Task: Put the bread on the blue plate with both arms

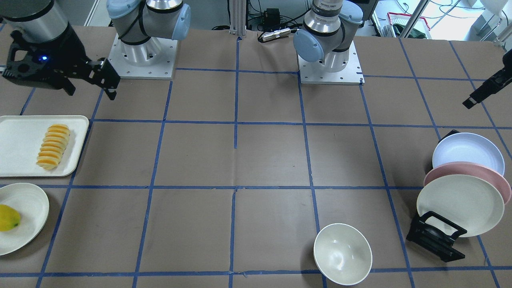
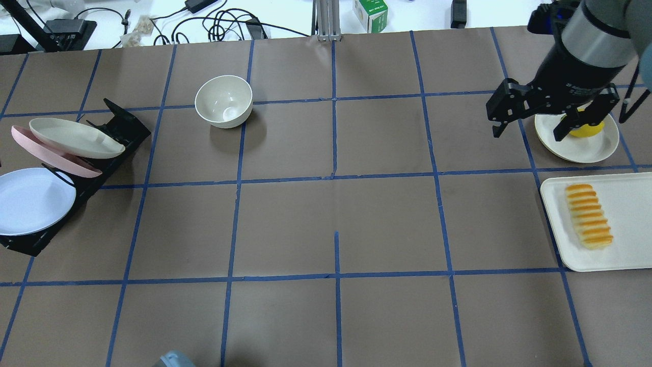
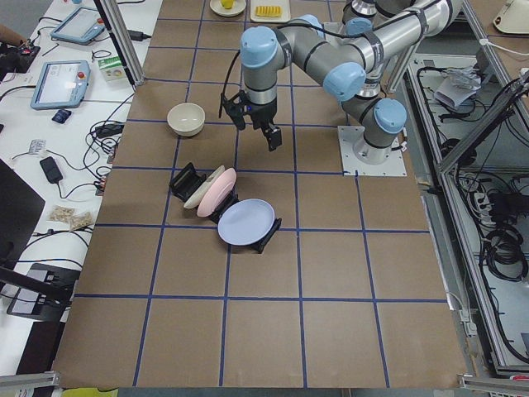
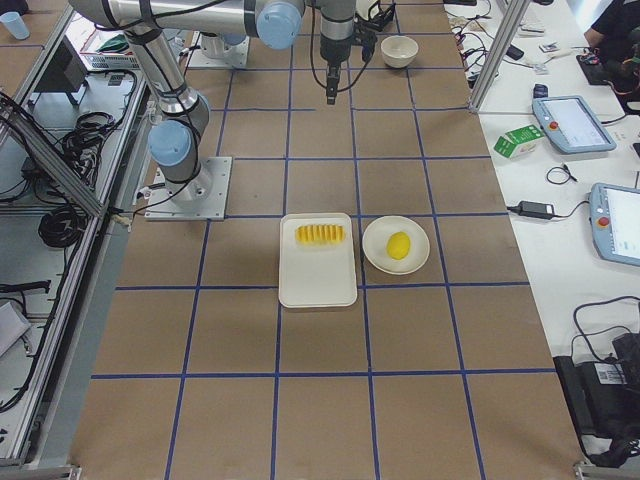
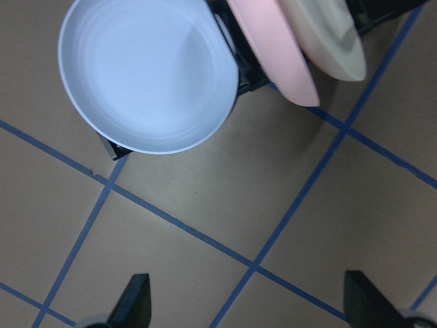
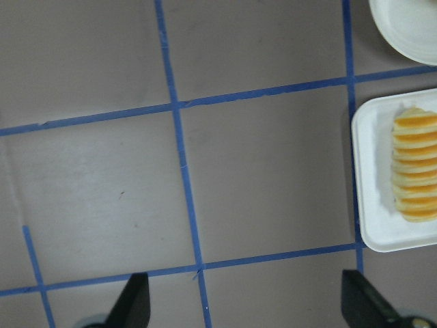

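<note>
The bread (image 2: 588,216), a ridged orange-and-yellow loaf, lies on a white tray (image 2: 626,244) at the table's right; it also shows in the front view (image 1: 53,146) and the right wrist view (image 6: 414,165). The blue plate (image 2: 30,201) leans in a black rack at the far left, also seen in the left wrist view (image 5: 147,75). My right gripper (image 2: 530,133) hangs open and empty, high above the table beyond the tray. My left gripper (image 5: 252,307) is open and empty, high above the floor beside the blue plate (image 3: 245,222).
A pink plate (image 2: 51,153) and a cream plate (image 2: 76,137) lean in the same black rack (image 2: 122,122). A cream bowl (image 2: 224,100) stands at the far middle-left. A lemon-like fruit (image 1: 8,218) lies on a cream plate (image 1: 32,208) next to the tray.
</note>
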`<action>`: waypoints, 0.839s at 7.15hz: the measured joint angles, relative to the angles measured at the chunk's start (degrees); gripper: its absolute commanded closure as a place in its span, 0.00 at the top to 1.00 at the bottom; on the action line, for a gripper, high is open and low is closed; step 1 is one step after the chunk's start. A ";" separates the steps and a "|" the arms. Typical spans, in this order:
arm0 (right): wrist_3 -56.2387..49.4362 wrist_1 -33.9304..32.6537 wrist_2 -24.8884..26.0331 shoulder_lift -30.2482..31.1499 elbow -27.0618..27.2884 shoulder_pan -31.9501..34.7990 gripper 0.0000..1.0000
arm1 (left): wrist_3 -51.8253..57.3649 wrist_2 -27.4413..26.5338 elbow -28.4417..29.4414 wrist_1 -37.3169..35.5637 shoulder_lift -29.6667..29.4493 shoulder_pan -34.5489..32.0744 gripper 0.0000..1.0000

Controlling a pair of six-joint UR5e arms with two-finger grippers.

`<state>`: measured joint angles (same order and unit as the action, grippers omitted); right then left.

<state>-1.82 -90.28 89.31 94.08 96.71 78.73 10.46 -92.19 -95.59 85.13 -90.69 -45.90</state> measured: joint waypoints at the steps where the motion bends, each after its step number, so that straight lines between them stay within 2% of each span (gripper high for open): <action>1: -0.24 -2.92 0.57 -1.18 1.84 -4.06 1.00 | 2.17 -0.17 -2.59 -8.75 -2.22 2.84 1.00; 2: -1.76 -6.76 1.56 -1.93 4.32 -6.54 1.00 | 3.35 -0.27 -4.50 -15.64 -4.47 4.37 1.00; 3: -5.85 -10.43 2.26 -2.45 6.95 -8.26 1.00 | 3.80 -0.38 -5.42 -19.11 -6.72 5.24 1.00; 4: -10.93 -13.81 2.73 -3.28 9.29 -10.21 1.00 | 4.92 -1.63 -5.71 -20.64 -8.94 5.65 1.00; 5: -16.51 -17.86 2.96 -4.92 11.44 -12.48 1.00 | 6.47 -3.60 -5.74 -21.69 -11.04 5.82 0.92; 6: -22.26 -22.93 3.13 -6.90 13.24 -14.99 1.00 | 7.43 -5.42 -5.63 -23.85 -13.13 5.87 0.92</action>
<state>-24.08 -113.21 92.44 87.18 109.95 63.74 17.90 -97.61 -101.23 61.28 -103.82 -40.02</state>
